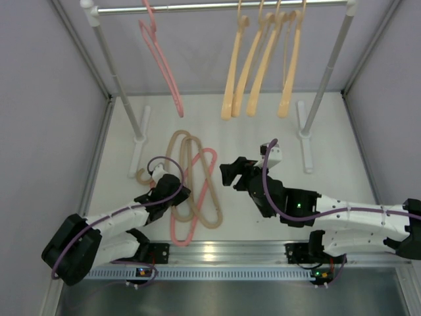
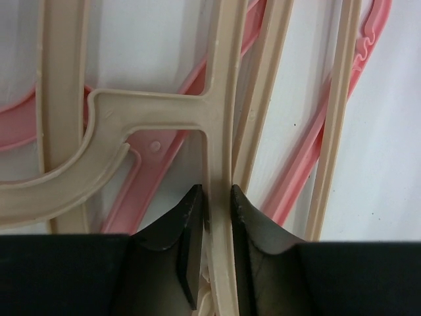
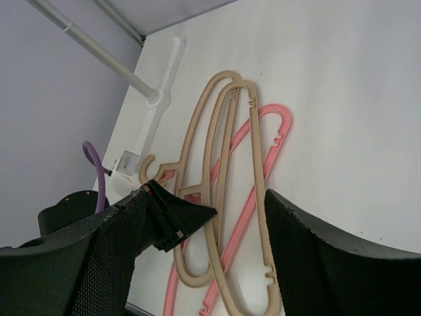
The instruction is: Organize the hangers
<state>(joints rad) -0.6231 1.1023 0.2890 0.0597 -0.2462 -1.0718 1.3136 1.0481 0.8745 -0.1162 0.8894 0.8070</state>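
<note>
On the table lies a pile of hangers: two beige ones [image 1: 189,172] crossed over a pink one [image 1: 209,191]. My left gripper [image 1: 176,191] is at the pile's near-left side. In the left wrist view it [image 2: 216,204] is shut on the straight bar of a beige hanger [image 2: 220,118], with the pink hanger [image 2: 309,145] underneath. My right gripper [image 1: 231,174] hovers open just right of the pile, holding nothing. Its wrist view shows the beige hangers [image 3: 253,197] and the pink one [image 3: 270,151] between its wide fingers [image 3: 112,257]. One pink hanger [image 1: 164,66] and several peach ones [image 1: 260,66] hang on the rail [image 1: 217,8].
The grey rail stands on two slanted posts with white feet, the left foot [image 1: 140,141] close to the pile's far-left end and the right foot [image 1: 304,135] beside my right arm. Grey walls close in both sides. A metal strip [image 1: 223,253] runs along the near edge.
</note>
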